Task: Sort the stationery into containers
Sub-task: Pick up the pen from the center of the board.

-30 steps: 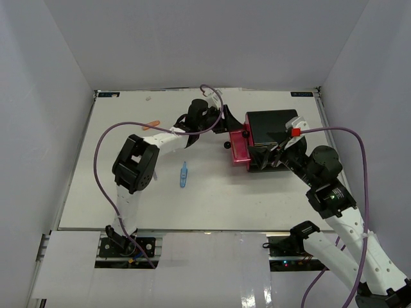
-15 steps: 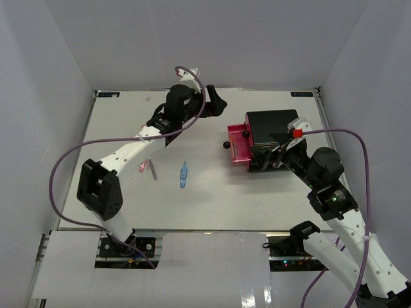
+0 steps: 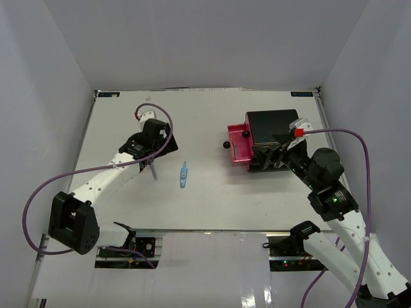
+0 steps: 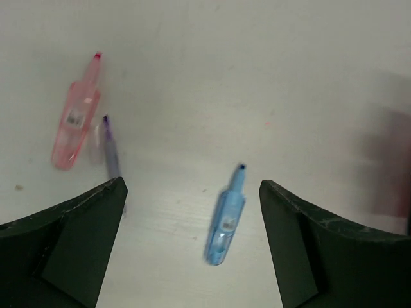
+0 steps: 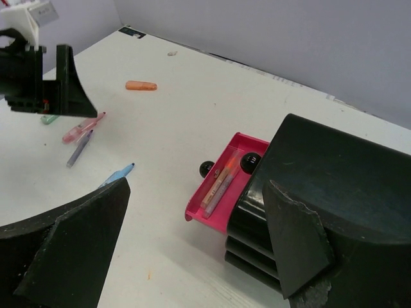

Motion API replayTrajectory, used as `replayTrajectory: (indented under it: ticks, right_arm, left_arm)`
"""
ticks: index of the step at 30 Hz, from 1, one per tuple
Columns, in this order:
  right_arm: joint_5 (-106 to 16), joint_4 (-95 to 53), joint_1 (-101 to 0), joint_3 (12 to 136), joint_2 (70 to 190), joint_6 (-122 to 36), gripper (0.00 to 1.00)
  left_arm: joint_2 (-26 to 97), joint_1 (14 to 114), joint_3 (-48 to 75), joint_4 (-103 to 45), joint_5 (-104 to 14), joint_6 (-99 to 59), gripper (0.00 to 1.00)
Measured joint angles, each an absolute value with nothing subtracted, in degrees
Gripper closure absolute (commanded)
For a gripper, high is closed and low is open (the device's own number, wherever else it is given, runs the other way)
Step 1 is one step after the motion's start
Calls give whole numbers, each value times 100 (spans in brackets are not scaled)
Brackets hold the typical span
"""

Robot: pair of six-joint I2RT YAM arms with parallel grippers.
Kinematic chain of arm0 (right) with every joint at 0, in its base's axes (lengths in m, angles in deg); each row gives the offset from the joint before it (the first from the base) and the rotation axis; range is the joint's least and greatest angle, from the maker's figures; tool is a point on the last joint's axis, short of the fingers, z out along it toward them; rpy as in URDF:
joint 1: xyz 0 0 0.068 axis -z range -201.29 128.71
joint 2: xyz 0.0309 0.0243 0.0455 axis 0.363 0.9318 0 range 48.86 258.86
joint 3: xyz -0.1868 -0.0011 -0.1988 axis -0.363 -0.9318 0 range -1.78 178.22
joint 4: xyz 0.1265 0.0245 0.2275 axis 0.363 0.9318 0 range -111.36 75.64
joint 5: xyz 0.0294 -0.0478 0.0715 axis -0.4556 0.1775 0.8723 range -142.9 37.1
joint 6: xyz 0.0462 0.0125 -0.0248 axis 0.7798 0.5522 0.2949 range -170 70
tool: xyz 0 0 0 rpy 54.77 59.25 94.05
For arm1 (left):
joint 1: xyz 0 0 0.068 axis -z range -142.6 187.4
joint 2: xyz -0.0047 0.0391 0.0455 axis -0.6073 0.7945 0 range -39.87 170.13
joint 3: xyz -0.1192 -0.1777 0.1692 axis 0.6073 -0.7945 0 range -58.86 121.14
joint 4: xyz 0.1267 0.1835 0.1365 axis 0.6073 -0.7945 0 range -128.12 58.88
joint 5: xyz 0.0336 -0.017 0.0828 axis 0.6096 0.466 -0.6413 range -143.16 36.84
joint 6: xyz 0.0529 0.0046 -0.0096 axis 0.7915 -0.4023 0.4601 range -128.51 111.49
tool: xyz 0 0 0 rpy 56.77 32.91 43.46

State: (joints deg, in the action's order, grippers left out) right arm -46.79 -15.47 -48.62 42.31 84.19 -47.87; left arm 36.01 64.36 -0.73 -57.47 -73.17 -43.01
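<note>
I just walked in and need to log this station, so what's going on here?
Two robot arms are sorting stationery into a black cabinet with pink drawers. The left tool hovers open and empty above a pink pen, a purple pen and a light-blue pen lying on the table. The right tool, also open and empty, is beside the cabinet, where one drawer is pulled out with pens inside.
</note>
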Motion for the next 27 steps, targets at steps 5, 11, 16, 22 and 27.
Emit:
replayTrajectory:
  ticks: [5,11,16,22,27]
  right_arm:
    - [-4690,-1473,-4862,4201,8480,-4730,8]
    - [-4686,-1403,-4862,4046,8548,-4711,8]
    - [-4682,-1377,-4862,4039,8561,-4704,8]
    - [-4679,-1377,-4862,3965,8530,-4702,8]
    - [-4684,-1362,-4862,3954,8497,-4702,8]
  left_arm:
    - [3336,6355,-751,-6422,-7492,-4856,10]
    - [3251,6331,-1203,-6704,-7566,-5302,20]
    - [3660,6243,-1254,-6689,-7666,-5446,26]
    - [4283,6121,-1234,-6542,-7677,-5433,31]
    - [4672,6042,-1210,-6391,-7658,-5372,38]
